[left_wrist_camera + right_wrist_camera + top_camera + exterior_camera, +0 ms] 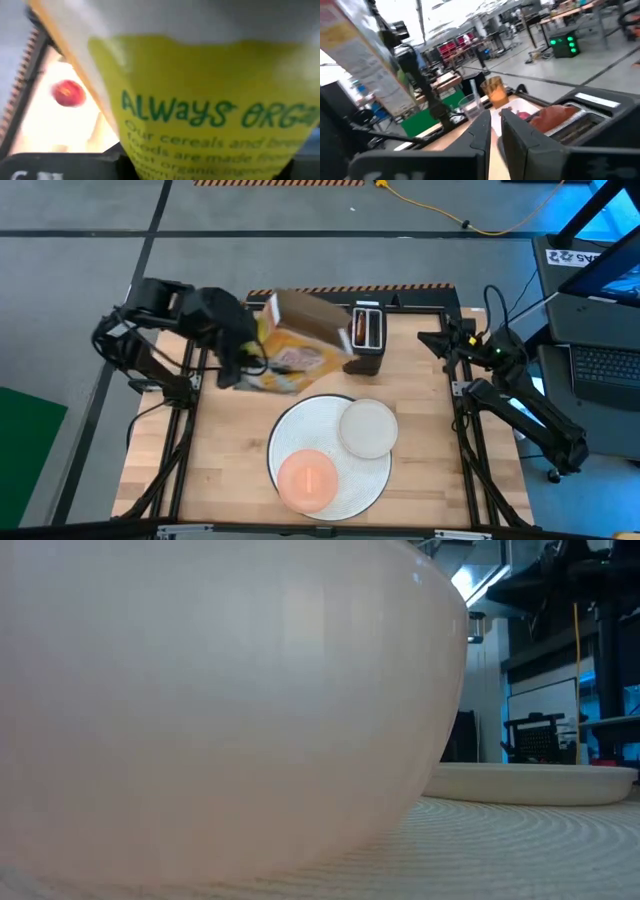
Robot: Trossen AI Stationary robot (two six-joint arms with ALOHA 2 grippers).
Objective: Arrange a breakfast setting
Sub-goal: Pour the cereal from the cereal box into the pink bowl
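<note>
A yellow cereal box [292, 342] hangs tilted over the table's far left, its brown top [308, 312] toward the toaster; my left gripper [240, 366] is shut on it. The left wrist view shows the box's printed yellow face [210, 115] and a red apple [68, 93] on the table beyond it. The round white placemat [300, 425] lies at the near middle, bearing the orange bowl [307, 479] and the pale plate [367, 427]. A brown bagel piece [555, 117] sticks in the toaster's slot. My right gripper [495, 127] stays shut and bare at the far right, pointing level. My left gripper holds the cereal box by its lower left part [200, 162], the printed yellow face lying between its two dark fingers. It comes at the box from the table's left, slanting down. The box sits tilted in the hold; the fingers hide the exact place of contact.
The black toaster [367, 330] stands at the far edge, right beside the box. In the low view the bowl [220, 700] fills most of the picture, with the plate [540, 783] behind it on the ribbed placemat [480, 840]. Bare wood [230, 450] lies left of the placemat.
</note>
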